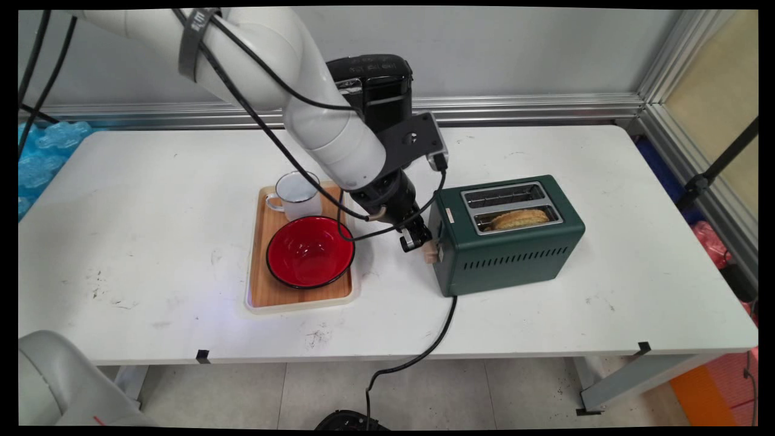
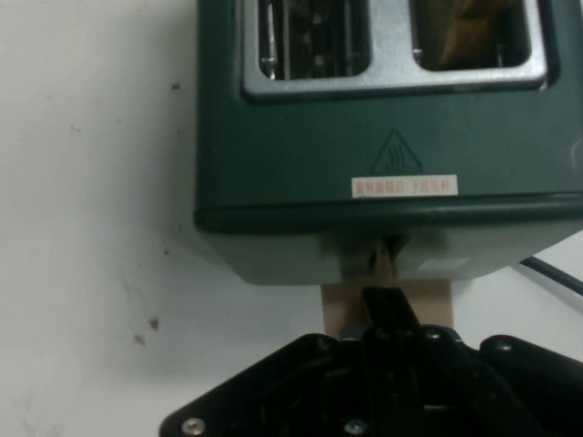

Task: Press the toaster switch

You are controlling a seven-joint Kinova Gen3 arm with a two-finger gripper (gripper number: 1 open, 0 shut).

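While end effector (image 1: 419,241) pressed together on toaster (image 1: 507,235) lever (image 2: 386,300), bread (image 1: 519,218) sits in slot.

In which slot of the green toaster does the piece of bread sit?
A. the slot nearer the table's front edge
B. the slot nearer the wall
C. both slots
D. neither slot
A: the bread fills the front slot of the toaster; the rear slot is empty.

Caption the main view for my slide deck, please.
Gripper at green toaster's lever; bread in one slot.
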